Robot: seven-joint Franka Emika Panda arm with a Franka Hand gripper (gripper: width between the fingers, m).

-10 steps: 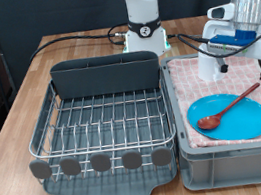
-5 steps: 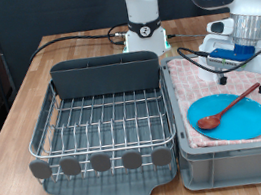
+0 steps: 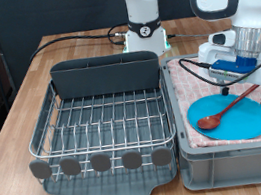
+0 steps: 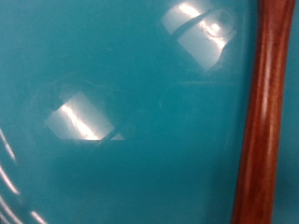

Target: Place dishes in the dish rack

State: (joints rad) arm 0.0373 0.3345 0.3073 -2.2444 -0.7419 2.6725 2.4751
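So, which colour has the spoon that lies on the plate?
Reddish-brown wood. The spoon shows best in the exterior view, on the blue plate.

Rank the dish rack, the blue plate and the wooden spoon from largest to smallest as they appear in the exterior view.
1. dish rack, clearly the largest.
2. blue plate, inside the cloth-lined bin.
3. wooden spoon, lying across the plate; it is nearly as long as the plate is wide but far thinner.

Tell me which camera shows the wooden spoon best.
The exterior view: the whole spoon lies across the blue plate, bowl to handle. The wrist view shows only a stretch of its handle close up over the plate.
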